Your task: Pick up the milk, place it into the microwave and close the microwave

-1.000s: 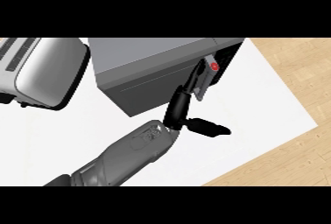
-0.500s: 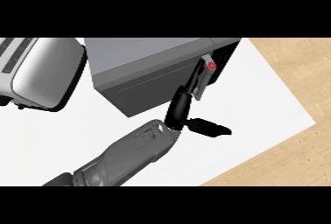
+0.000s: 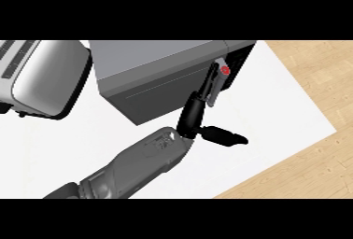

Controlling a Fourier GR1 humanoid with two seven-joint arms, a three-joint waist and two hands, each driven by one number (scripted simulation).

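Observation:
The grey microwave (image 3: 158, 70) stands at the back of the white counter. A pale handle strip with a red button (image 3: 224, 70) runs down its front right edge. My left hand (image 3: 193, 114) reaches up from the lower left. Its straight fingers (image 3: 205, 91) lie against the door beside that strip, and the thumb (image 3: 224, 135) sticks out to the right over the counter. The hand is open and holds nothing. The door looks shut or almost shut; the black control panel shows at its right edge. No milk shows anywhere. My right hand is out of view.
A silver toaster (image 3: 45, 77) sits left of the microwave, close to its side. The white counter (image 3: 276, 121) ends in a diagonal edge at the right and lower right, with wooden floor (image 3: 317, 79) beyond.

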